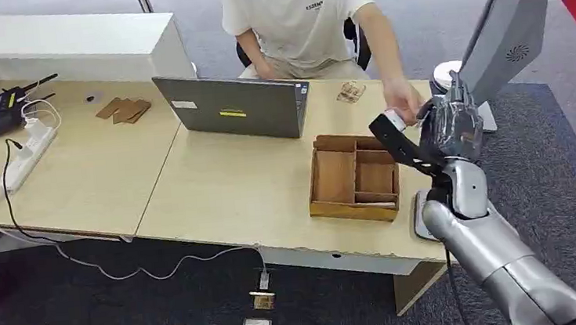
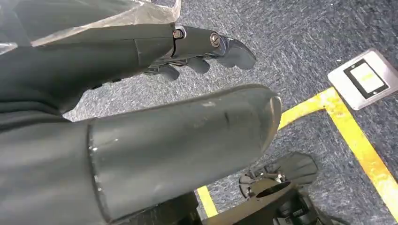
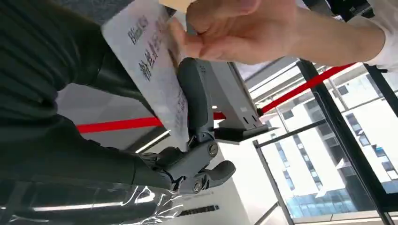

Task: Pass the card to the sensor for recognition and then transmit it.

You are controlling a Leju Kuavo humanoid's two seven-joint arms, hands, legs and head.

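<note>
— What are the fingers (image 3: 199, 108) of the right hand (image 1: 449, 129) doing?

— One dark, smooth finger lies flat against the card (image 3: 155, 70), and the thumb backs it from the other side, so the card is clamped between them. The rest of the fingers curl in below, with bare metal pins at their hinges. Crinkled clear film wraps the back of the hand.

— And the card itself?

— Thin, flat, pale grey-white, with lines of dark print along its face; the print is too skewed to read. It is up in the air over the right end of the table (image 1: 217, 192), beyond the tray (image 1: 354, 175). A person's hand (image 3: 234, 28) is on its far edge, fingertips touching it.

— The left hand (image 2: 202, 51)?

— It hangs over speckled grey carpet (image 2: 300, 61) crossed by yellow tape (image 2: 356, 140). Its dark fingers are slightly curled with gaps between them, and nothing is in them. The thick grey thumb is matte and scuffed.

— What lies around the right hand?

— The tray is brown, wooden-looking, split into compartments. Behind it stands an open grey laptop (image 1: 237, 106), and the person in a pale shirt (image 1: 303, 12) sits across the light wood-grain table. A glossy silver arm (image 1: 506, 261) leads up to the hand.
</note>
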